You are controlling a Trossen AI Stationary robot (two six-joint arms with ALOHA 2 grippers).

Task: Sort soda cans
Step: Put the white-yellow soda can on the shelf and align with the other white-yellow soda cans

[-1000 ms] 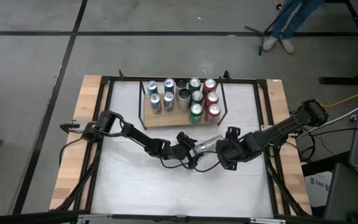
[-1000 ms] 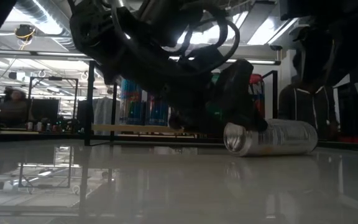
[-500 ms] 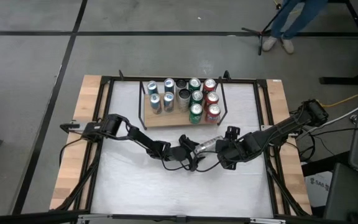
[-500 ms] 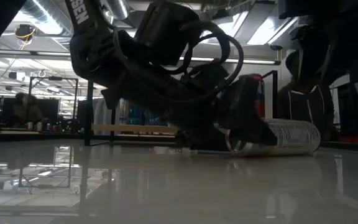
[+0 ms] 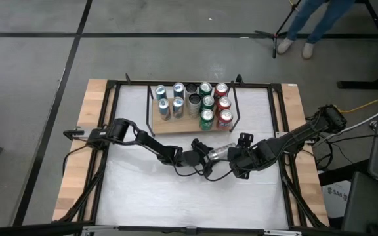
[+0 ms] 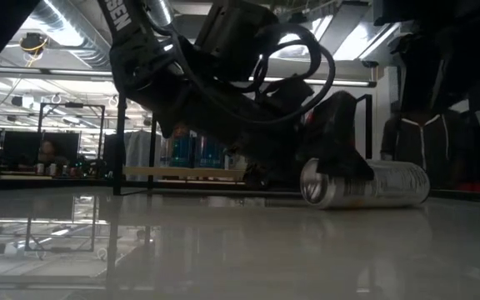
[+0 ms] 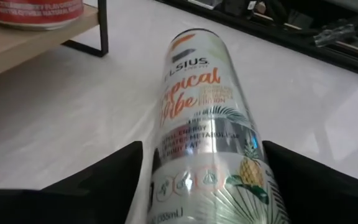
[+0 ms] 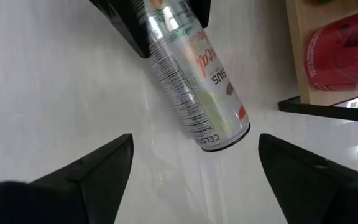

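A silver soda can [image 5: 220, 152] with orange print lies on its side on the white table, mid-table, just in front of the rack. My left gripper [image 5: 207, 156] reaches in low from the table's left and has the can's left end between its fingers [image 7: 207, 124]. My right gripper [image 5: 236, 159] hangs open above the can's other end [image 8: 219, 134], pointing steeply down, with one finger on either side and clear of it. The other soda cans [image 5: 192, 105] stand upright in rows on a wooden rack, blue-and-silver at the left, green and red at the right. My left gripper has the can's two long sides [image 7: 160, 180] between its fingers [image 7: 104, 186], near the end that points to the table's left. The fingers come in nearly level from the left and lie along the can. The can rests on its side on the table [image 6: 373, 185].
The rack's wooden board [image 5: 176, 126] and black wire frame stand just behind the can, with a red can [image 7: 36, 9] at its near corner. A black frame rims the table [image 5: 277, 131]. White table surface lies free in front. A person's legs [image 5: 300, 26] show beyond the far edge.
My left gripper has gone down and toward the table's right, sliding along the can so that the can's end now lies deeper between its fingers. The can has stayed lying where it was. My right gripper has kept still.
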